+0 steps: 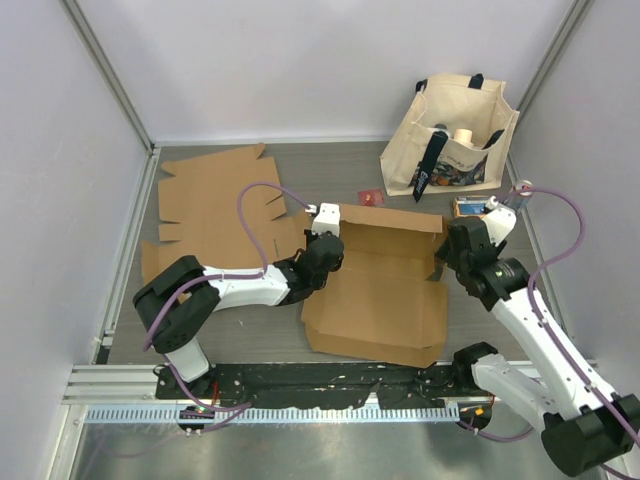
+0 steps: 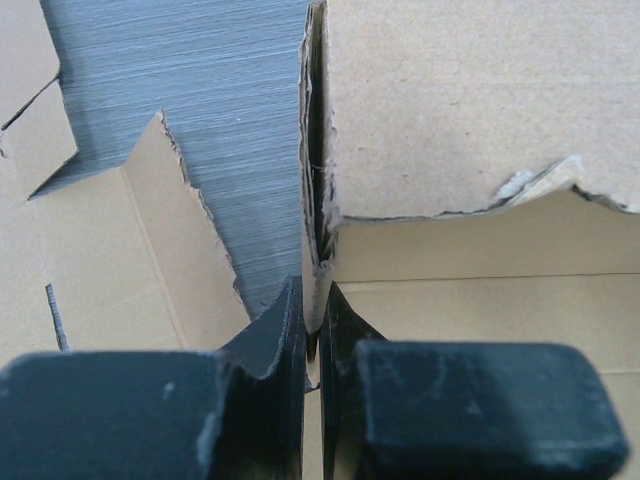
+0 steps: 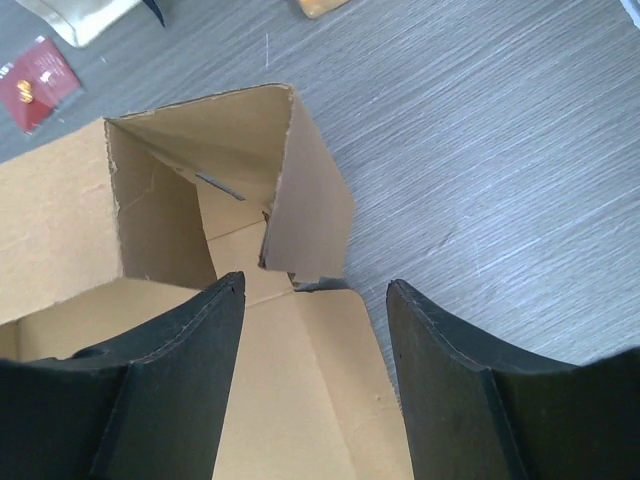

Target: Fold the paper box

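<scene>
Closest to the lens, the left jaws are shown nearly closed, with the thin left wall of the paper box pinched between them. Ragged, torn cardboard can be seen along that wall's edge. From above, a grey tabletop is seen. A large flat cardboard sheet, cut but unfolded, is spread over its far left part. The paper box is placed at the middle, just right of that sheet, and is only half formed. Its back wall and side walls are raised, while its front panel appears to be laid flat toward the near edge. A cream tote bag is stood at the far right corner, apart from the box. The right jaws are set wide apart with nothing gripped, and are poised at the box's raised right corner, where a side wall and a tucked flap come together. A small red packet is laid just behind the box. Trouble is judged most likely at the torn edges: if the pinched wall is pulled hard or twisted, the tear could be lengthened. If the right jaws are closed off-centre, the corner could be crushed rather than creased. The light box could also be dragged across the tabletop, so that the flaps are left misaligned.
</scene>
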`<state>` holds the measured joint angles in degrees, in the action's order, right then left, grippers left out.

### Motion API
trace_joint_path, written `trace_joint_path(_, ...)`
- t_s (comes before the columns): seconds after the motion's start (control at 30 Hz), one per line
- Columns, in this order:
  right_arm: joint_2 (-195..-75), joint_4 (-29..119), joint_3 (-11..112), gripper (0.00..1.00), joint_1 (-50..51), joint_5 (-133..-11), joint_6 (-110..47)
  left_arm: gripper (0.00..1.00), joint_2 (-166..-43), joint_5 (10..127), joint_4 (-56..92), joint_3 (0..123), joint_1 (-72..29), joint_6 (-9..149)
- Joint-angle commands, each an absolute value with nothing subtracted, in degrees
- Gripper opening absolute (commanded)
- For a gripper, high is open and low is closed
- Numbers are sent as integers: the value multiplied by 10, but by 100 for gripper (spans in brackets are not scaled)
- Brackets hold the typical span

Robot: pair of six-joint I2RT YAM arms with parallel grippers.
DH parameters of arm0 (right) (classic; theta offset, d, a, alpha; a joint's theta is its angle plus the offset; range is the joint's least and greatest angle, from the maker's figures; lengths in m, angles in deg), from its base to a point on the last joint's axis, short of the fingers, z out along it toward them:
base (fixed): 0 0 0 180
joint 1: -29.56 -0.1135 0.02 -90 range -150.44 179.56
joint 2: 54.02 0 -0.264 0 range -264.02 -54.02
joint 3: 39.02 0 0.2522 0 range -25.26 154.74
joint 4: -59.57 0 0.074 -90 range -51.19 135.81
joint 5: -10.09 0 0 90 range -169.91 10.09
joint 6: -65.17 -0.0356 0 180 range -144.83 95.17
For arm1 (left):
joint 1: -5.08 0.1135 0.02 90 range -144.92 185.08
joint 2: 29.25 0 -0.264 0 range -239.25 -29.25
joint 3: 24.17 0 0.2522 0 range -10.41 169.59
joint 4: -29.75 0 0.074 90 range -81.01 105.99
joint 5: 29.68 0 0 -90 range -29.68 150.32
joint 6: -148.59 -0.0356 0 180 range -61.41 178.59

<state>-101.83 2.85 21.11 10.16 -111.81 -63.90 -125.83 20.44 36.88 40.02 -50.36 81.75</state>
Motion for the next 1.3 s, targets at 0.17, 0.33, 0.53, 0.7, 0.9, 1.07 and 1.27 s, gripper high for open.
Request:
trace_joint_path(0.17, -1096, 121, 194, 59, 103, -1172, -583, 0, -1245, 215, 393, 391, -505, 820)
trace_joint_path(0.33, -1121, 124, 196, 44, 103, -1185, -583, 0, -1247, 216, 398, 388, -505, 821)
trace_joint_path(0.53, -1108, 133, 203, 18, 103, -1175, -570, 0, -1245, 216, 401, 385, -505, 818)
trace_joint_path(0.7, -1110, 116, 223, 1, 103, -1139, -579, 0, -1247, 216, 402, 389, -505, 814)
trace_joint_path(0.9, -1110, 94, 245, 1, 103, -1104, -607, 0, -1247, 217, 399, 392, -505, 808)
trace_joint_path(1.07, -1111, 99, 245, 1, 103, -1117, -595, 40, -1222, 238, 387, 388, -505, 802)
trace_joint_path(1.27, -1099, 121, 222, 1, 103, -1117, -595, 64, -1138, 235, 331, 378, -505, 806)
